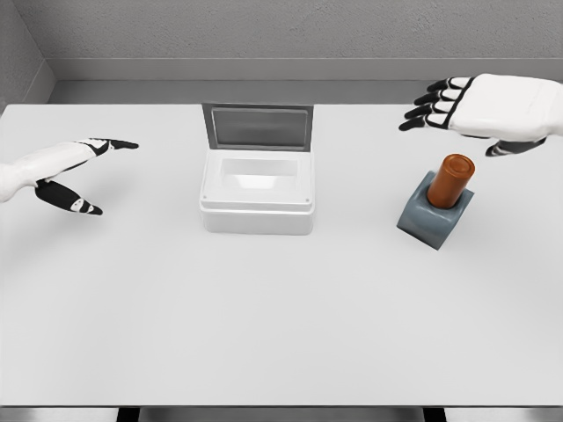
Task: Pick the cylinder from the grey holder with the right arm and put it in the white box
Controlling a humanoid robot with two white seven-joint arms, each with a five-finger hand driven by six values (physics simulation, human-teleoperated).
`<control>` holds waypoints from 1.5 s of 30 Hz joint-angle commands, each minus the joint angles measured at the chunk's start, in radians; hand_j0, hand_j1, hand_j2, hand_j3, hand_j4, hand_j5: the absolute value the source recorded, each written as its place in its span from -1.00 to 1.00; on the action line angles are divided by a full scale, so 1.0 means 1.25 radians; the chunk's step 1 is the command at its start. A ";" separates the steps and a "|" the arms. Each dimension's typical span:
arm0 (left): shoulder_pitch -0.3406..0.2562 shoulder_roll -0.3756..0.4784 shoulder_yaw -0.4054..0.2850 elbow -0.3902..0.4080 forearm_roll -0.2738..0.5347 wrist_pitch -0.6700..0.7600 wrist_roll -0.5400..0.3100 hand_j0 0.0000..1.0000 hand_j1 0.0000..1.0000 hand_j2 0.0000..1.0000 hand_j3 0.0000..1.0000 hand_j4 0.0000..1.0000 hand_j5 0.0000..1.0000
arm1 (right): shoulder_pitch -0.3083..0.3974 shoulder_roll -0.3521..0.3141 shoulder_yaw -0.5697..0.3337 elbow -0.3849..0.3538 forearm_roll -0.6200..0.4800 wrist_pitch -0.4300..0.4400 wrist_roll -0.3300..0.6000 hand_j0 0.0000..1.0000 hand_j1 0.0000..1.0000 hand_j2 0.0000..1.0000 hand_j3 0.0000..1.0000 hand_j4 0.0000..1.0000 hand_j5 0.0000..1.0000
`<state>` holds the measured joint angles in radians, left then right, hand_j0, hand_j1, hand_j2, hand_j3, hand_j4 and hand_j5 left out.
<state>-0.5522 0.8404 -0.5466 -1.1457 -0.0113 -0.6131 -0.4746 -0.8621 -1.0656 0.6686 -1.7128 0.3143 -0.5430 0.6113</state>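
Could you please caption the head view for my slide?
Open right hand hovers behind the brown cylinder in its grey holder; white box open.

Brown cylinder [450, 179] stands tilted in grey holder [431, 219] — right of the white box [257, 188] (lid raised).

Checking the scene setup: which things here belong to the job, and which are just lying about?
Job: brown cylinder, grey holder it stands in, open white box, right hand, open.
Lying about: nothing loose; left hand idle over the white table.
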 commanded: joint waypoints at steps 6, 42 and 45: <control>-0.022 0.000 -0.108 0.076 0.308 0.002 0.011 1.00 1.00 1.00 1.00 1.00 1.00 | -0.004 -0.032 -0.006 0.006 -0.002 -0.054 0.000 1.00 1.00 1.00 1.00 1.00 1.00; -0.074 -0.007 -0.263 0.092 0.474 0.002 0.005 1.00 1.00 1.00 1.00 1.00 1.00 | 0.016 0.008 0.085 0.077 0.017 -0.054 0.000 1.00 1.00 1.00 1.00 1.00 1.00; -0.074 -0.010 -0.265 0.092 0.467 0.002 0.005 1.00 1.00 1.00 1.00 1.00 1.00 | 0.016 0.009 0.088 0.079 0.025 -0.054 0.000 1.00 1.00 1.00 1.00 1.00 1.00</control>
<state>-0.6458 0.8284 -0.8780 -1.0300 0.5723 -0.6122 -0.4677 -0.8406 -1.0535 0.7776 -1.6185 0.3432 -0.6133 0.6113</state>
